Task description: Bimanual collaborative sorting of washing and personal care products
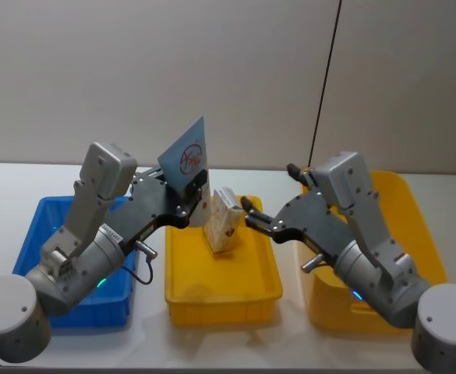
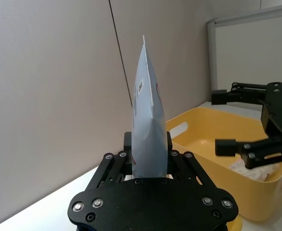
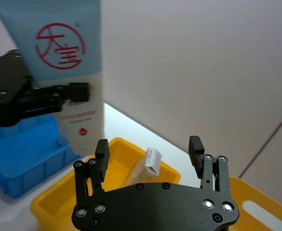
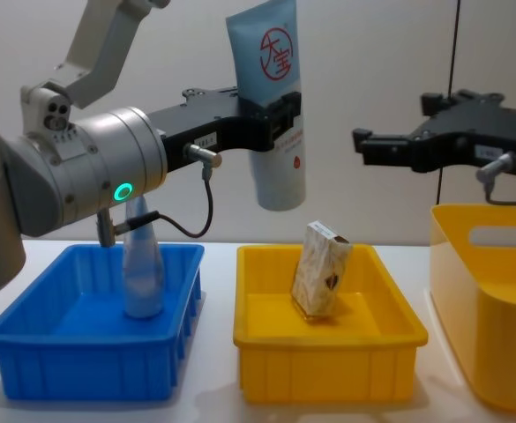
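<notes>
My left gripper (image 4: pixel 275 116) is shut on the light-blue tube (image 4: pixel 273 88) with the red circled character, held upright with its white cap end down, above the middle yellow tray (image 4: pixel 328 352). The tube (image 1: pixel 187 156) rises from the left gripper (image 1: pixel 195 187). A beige speckled pack (image 4: pixel 321 269) leans inside that tray, below the tube. My right gripper (image 4: pixel 363 141) is open, level with the tube and a short way to its right, touching nothing. A clear bottle (image 4: pixel 143 273) stands in the blue tray (image 4: pixel 90 361). In the right wrist view, the tube (image 3: pixel 68 72) is beyond the open right gripper (image 3: pixel 148 144).
A deep yellow bin (image 4: pixel 491 352) with a handle slot stands at the far right, under the right arm. The blue tray (image 1: pixel 48 226) sits on the left, the yellow tray (image 1: pixel 224 300) in the middle. A plain wall and a thin dark cable (image 1: pixel 325 78) lie behind.
</notes>
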Robot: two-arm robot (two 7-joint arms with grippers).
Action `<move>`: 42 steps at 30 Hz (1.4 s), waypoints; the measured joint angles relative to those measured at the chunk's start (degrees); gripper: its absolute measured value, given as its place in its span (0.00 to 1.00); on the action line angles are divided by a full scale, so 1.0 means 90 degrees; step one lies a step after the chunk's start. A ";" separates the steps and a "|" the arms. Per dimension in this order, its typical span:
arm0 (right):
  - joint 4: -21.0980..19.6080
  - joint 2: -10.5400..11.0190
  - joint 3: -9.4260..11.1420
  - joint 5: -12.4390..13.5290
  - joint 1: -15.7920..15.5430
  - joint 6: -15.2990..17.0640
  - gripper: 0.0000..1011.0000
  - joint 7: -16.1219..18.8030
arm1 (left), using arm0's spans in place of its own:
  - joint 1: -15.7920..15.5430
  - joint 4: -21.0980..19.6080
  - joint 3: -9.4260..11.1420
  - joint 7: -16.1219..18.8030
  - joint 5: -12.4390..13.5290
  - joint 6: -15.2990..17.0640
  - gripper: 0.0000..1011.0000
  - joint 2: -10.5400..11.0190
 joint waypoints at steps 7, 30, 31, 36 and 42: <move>0.0169 0.0118 -0.0207 0.0151 0.0201 -0.0031 0.99 0.0476 | -0.0004 0.0004 0.0004 0.0000 0.0004 0.0005 0.28 -0.0004; 0.1190 -0.0009 -0.0729 0.0155 0.1010 -0.0040 0.99 0.0837 | -0.0010 0.0004 0.0010 0.0000 0.0003 0.0012 0.28 -0.0012; 0.1237 -0.0025 -0.0744 0.0149 0.1043 -0.0042 0.99 0.0829 | -0.0010 0.0004 0.0010 -0.0001 0.0003 0.0012 0.28 -0.0012; 0.1501 -0.0086 -0.0837 0.0131 0.1223 -0.0104 0.99 0.0836 | -0.0010 0.0004 0.0010 0.0000 0.0003 0.0011 0.28 -0.0012; 0.1788 -0.0139 -0.0967 0.0162 0.1429 -0.0220 0.99 0.1010 | -0.0010 0.0004 0.0010 0.0000 0.0003 0.0010 0.28 -0.0012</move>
